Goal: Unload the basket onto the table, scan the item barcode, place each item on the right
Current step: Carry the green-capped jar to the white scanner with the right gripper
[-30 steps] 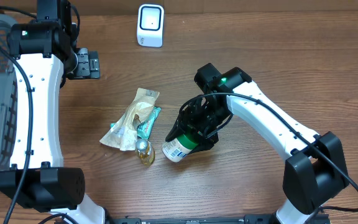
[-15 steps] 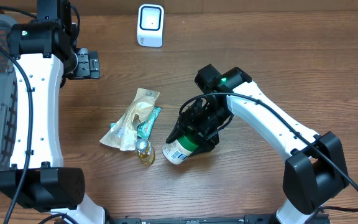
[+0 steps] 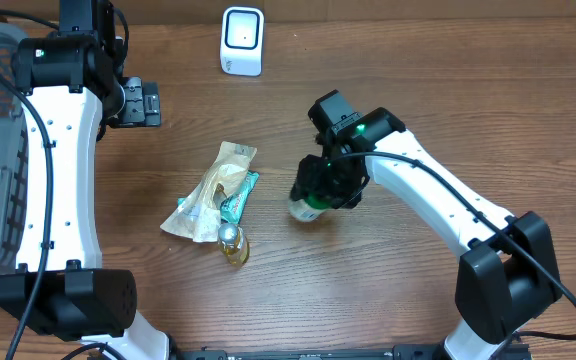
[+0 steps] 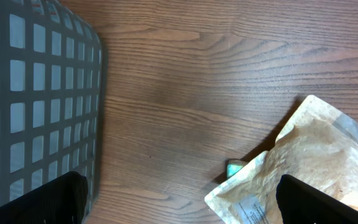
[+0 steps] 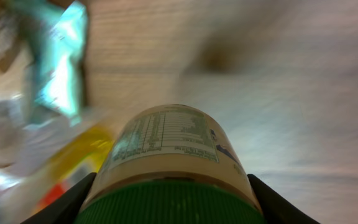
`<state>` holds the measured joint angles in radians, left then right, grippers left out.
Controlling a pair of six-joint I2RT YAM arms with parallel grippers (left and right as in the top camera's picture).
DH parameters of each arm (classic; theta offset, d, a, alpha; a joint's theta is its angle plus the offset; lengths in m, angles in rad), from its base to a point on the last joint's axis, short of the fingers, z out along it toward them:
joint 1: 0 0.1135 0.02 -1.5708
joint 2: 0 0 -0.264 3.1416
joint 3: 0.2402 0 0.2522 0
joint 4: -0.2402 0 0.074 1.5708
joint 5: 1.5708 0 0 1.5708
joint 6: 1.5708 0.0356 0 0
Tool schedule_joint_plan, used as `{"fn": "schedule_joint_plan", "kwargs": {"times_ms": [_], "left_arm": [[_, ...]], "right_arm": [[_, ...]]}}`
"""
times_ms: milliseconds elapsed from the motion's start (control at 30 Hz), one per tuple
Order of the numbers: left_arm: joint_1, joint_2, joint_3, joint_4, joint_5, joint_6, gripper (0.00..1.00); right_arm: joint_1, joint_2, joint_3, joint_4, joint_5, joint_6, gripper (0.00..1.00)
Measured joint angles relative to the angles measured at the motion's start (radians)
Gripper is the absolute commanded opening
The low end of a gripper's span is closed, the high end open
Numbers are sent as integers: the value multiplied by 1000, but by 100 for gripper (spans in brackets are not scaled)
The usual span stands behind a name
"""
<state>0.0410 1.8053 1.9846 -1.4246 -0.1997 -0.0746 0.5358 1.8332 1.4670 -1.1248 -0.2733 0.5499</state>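
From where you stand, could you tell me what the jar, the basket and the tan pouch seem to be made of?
The jar: plastic or glass, unclear, under a printed label; its green lid is ribbed, likely plastic. The basket: grey moulded plastic, judging by its even square grid. The tan pouch: matte, creased, kraft-paper look, possibly film-lined.

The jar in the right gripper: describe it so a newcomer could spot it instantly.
Above the wooden table, find the right gripper, just right of the heap of packets. The jar clamped there has a green lid and a pale printed label, unlike those flat packets and the small yellow bottle beside them.
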Motion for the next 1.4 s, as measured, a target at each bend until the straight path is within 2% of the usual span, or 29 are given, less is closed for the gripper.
{"fn": "schedule_joint_plan", "kwargs": {"times_ms": [167, 433, 567, 700, 867, 1400], "left_arm": [[0, 0, 0, 0, 0, 0, 100], [0, 0, 0, 0, 0, 0, 100], [0, 0, 0, 0, 0, 0, 100], [0, 0, 0, 0, 0, 0, 100], [0, 0, 0, 0, 0, 0, 100], [0, 0, 0, 0, 0, 0, 100]], "right_arm": [[-64, 0, 171, -127, 93, -134, 3], [-139, -2, 797, -394, 132, -278, 3], [-149, -24, 995, -408, 132, -317, 3], [-149, -46, 1020, -381, 100, -356, 3], [-147, -14, 980, -228, 51, -381, 4], [-142, 314, 940, 284, 37, -394, 4]]}}
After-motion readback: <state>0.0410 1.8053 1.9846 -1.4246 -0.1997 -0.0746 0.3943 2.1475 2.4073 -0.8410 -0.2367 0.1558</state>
